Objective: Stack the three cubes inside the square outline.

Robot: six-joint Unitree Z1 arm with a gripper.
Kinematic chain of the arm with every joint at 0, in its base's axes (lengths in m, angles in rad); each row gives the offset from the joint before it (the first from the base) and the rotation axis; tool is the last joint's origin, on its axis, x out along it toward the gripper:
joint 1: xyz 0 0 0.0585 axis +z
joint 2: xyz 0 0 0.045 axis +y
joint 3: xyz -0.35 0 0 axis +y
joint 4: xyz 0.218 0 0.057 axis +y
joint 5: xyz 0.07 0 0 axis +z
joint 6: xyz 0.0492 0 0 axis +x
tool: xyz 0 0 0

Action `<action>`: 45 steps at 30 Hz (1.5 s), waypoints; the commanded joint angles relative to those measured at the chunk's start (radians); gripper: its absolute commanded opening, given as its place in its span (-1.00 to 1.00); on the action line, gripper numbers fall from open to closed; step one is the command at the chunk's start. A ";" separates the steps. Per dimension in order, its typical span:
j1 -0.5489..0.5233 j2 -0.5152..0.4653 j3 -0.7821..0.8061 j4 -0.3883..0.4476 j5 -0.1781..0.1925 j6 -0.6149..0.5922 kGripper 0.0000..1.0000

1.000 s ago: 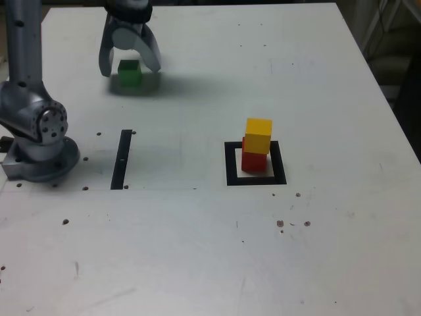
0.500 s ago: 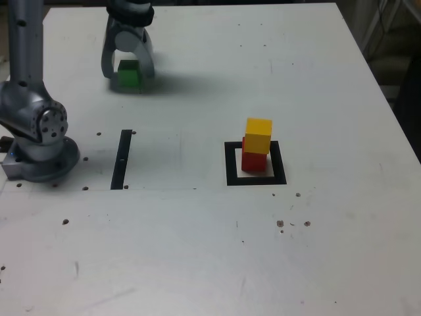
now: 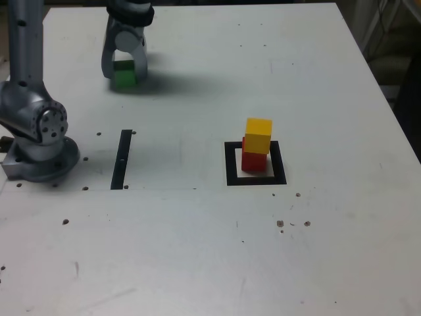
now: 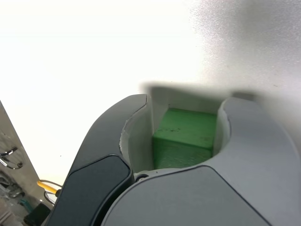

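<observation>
So nearest us, yellow cube (image 3: pixel 258 135) sits on red cube (image 3: pixel 253 158) inside the outline (image 3: pixel 256 164), mid-table (image 3: pixel 210 250). By the far edge, the gripper (image 3: pixel 123 69) is pinched on the green cube (image 3: pixel 123 72), both jaws touching it.

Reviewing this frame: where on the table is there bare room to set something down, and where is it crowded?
Bare: the wide stretch between the black strip and the square outline, the whole near part of the table, and the far corner at the exterior view's right. Crowded: the outline, holding the yellow cube on the red cube, and around the gripper gripping the green cube.
</observation>
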 commanded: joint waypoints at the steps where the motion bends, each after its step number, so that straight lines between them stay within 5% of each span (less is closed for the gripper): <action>1: 0.002 -0.007 -0.003 0.004 -0.003 0.002 -0.35; 16: -0.101 -0.084 -0.027 0.047 -0.088 -0.013 -0.35; 28: -0.386 -0.172 -0.143 0.246 -0.124 -0.188 -0.35; 45: -0.676 -0.135 -0.371 0.429 -0.188 -0.441 -0.35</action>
